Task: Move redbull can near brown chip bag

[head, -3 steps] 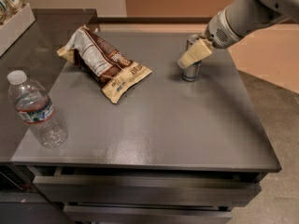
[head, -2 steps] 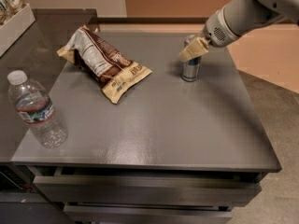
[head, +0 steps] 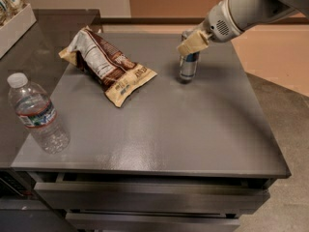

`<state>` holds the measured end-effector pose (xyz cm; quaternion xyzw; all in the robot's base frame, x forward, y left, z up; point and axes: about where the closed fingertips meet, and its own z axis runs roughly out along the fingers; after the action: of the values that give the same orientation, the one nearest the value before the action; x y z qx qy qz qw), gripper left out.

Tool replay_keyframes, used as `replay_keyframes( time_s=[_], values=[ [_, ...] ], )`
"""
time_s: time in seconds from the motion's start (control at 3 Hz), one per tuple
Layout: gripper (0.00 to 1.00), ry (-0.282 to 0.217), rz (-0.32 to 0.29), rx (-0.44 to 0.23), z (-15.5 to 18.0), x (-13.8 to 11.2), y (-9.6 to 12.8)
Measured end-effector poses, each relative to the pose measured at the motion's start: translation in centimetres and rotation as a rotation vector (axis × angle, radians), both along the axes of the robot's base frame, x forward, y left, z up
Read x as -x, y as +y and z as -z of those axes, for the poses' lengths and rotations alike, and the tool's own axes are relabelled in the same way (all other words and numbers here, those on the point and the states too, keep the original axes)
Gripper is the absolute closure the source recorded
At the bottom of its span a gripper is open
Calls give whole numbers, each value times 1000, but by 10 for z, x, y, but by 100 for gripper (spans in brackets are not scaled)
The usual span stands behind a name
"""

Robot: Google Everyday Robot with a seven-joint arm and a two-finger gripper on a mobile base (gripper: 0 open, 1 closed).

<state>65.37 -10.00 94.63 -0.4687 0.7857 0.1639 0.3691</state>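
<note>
The redbull can (head: 189,65), slim, silver and blue, stands upright at the back right of the grey table (head: 193,129). My gripper (head: 191,43) reaches in from the upper right, and its tan fingers (head: 193,42) are closed around the can's upper part. The can's base is at or just above the tabletop. The brown chip bag (head: 107,64) lies wrinkled at the back left of the table. A clear gap lies between its nearest corner and the can, which is to its right.
A clear plastic water bottle (head: 36,114) with a white cap stands at the table's front left edge. A white box (head: 14,23) with packets sits on the dark counter at far left. Drawers (head: 145,197) run below the table front.
The gripper and the can have shifted a little to the left, toward the chip bag. The bag and the bottle have not moved.
</note>
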Motion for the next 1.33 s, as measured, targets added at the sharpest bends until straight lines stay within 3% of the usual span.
replay_keyframes(
  time_s=[0.33,0.67,1.33],
  values=[
    [100,-2,-70,-47,-9,9,27],
    [100,3,-127,-75,-10,15,51],
    [100,15,-196,-101,-8,22,80]
  ],
)
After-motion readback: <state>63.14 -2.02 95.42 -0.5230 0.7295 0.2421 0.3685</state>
